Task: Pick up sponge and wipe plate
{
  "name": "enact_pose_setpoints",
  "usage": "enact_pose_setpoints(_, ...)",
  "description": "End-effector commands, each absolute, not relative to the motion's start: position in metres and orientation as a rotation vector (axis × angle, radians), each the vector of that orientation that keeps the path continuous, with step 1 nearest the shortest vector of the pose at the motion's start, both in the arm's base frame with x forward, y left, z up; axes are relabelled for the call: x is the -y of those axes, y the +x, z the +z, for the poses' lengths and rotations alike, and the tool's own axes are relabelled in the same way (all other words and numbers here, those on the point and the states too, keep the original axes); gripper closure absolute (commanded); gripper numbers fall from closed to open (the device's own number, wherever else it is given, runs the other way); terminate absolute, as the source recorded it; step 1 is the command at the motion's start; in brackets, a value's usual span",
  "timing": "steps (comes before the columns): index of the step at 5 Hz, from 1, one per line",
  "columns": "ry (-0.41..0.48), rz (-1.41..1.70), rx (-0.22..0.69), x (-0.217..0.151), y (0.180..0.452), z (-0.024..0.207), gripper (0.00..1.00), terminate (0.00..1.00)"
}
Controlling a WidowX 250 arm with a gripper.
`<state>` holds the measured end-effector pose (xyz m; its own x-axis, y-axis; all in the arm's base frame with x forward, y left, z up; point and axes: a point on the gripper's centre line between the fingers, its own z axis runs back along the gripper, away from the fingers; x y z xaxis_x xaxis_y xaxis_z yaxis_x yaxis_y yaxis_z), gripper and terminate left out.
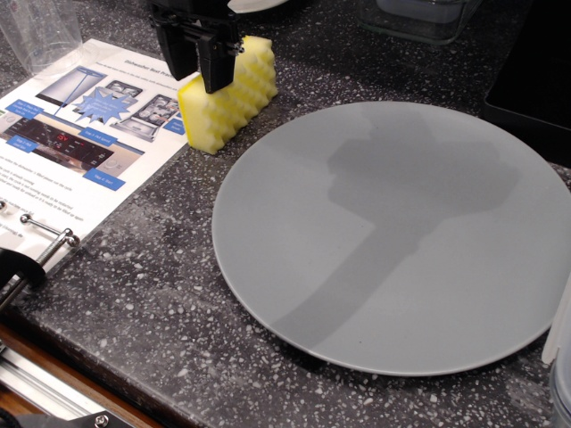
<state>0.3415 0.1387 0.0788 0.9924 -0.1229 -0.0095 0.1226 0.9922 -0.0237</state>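
One gripper [197, 64] matters here, and it hangs right over the near-left end of the sponge [234, 96], at the top left of the view. Its two dark fingers point down with a narrow gap between them; one finger [215, 67] overlaps the yellow top edge of the sponge, while the other stands to the left of it, over the corner of the leaflet [80, 125]. Whether the sponge end actually sits between the fingers or just behind them cannot be told from this angle alone, but the sponge has shifted slightly, so I judge the fingers closed in on it and pinching it.

The sponge rests on the dark speckled counter [161, 285], standing on its long edge with the wavy ridged face turned toward the plate [393, 234]. Its long axis runs diagonally, from near-left to far-right, so the fingers straddle its thin width across that diagonal. The plate lies flat to the right and nearer the camera, its rim just beside the sponge's lower corner but apart from it. Picking up looks like the step in hand; wiping has not begun
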Motion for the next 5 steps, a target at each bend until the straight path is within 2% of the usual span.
enact_pose_setpoints(1, 0.007, -0.095, 0.028, -0.144, 0.344, 0.084, 1.00, 0.00)
enact_pose_setpoints(2, 0.024, -0.094, 0.037, -0.144, 0.343, 0.078, 1.00, 0.00)
enact_pose_setpoints(3, -0.001, -0.082, 0.052, -0.142, 0.348, 0.090, 1.00, 0.00)
enact_pose_setpoints(4, -0.114, -0.135, 0.071, -0.129, 0.346, 0.129, 1.00, 0.00)
enact_pose_setpoints(5, -0.173, -0.225, 0.152, -0.107, 0.336, 0.159, 1.00, 0.00)
